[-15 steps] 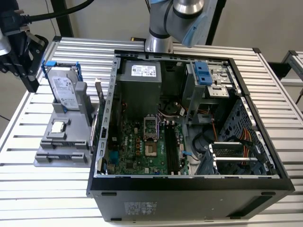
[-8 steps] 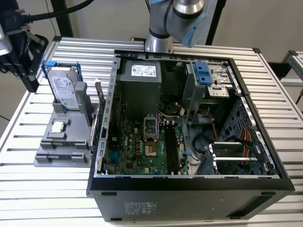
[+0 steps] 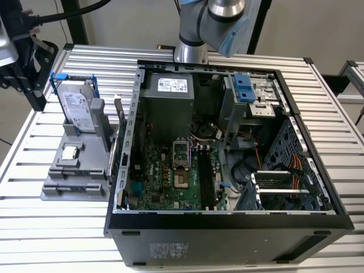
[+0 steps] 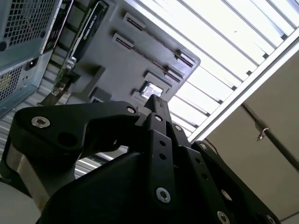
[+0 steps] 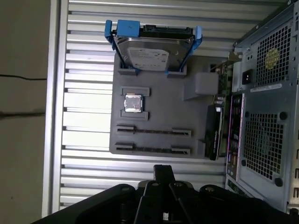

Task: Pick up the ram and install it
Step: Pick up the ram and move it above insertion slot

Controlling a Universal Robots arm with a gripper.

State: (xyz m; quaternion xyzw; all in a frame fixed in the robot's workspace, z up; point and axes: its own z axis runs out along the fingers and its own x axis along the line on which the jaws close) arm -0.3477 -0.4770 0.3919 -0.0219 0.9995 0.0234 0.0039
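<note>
Ram [image 5: 214,133] on edge in slots at grey fixture's near end, left of the exterior view, long axis running left-right, lower right of gripper [image 5: 163,171]; fingers seemingly pressed together, empty.

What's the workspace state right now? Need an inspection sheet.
surface: slatted metal table carrying a grey holder and an open computer case.
job's things: the ram appears to be the two thin sticks in the long slotted clips at the holder's near end; not held.
clutter: hard drive in a blue bracket and processor chip sit on the holder.
pincer: pincer shut, holding nothing, above the table's edge at the exterior view's left.
cables: black cable by the wrist; coloured wires inside the case.
surroundings: arm base behind the case; second slatted table at the exterior view's right.
</note>
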